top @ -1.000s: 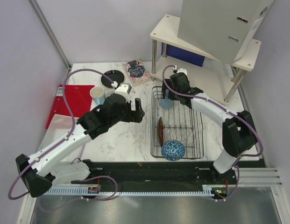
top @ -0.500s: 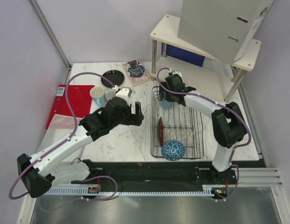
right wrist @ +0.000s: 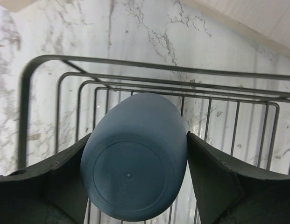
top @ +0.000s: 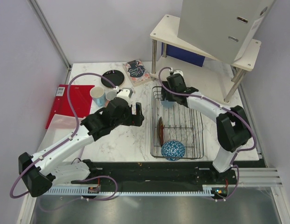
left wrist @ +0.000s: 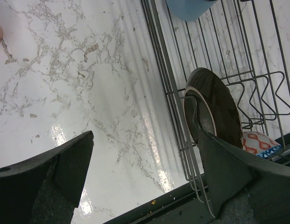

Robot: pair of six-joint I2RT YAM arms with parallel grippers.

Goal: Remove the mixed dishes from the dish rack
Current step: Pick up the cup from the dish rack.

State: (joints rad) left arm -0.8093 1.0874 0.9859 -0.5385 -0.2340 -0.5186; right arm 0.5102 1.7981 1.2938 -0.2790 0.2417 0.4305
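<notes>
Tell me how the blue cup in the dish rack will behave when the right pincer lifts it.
The light-blue cup looks rigid and smooth-walled, so it may slip in the right pincer, whose fingers flank it. It sits base-up among the dish rack wires, so its rim could snag when lifted. As a small cup, it is probably light.

The tabletop (left wrist: 88,93) is polished white marble-look stone, with bright glare at 7 o'clock in the left wrist view. The dish rack (right wrist: 28,93) is thin wire with a smooth black coating. At its 12 o'clock end the light-blue cup (right wrist: 135,179) looks matt and smooth. The dark plate (left wrist: 219,109) has a glossy glaze. The fingers (left wrist: 65,163) of the left gripper (left wrist: 145,140) are matt black, finely grained plastic. The shelf legs (top: 155,56) are shiny metal.
</notes>
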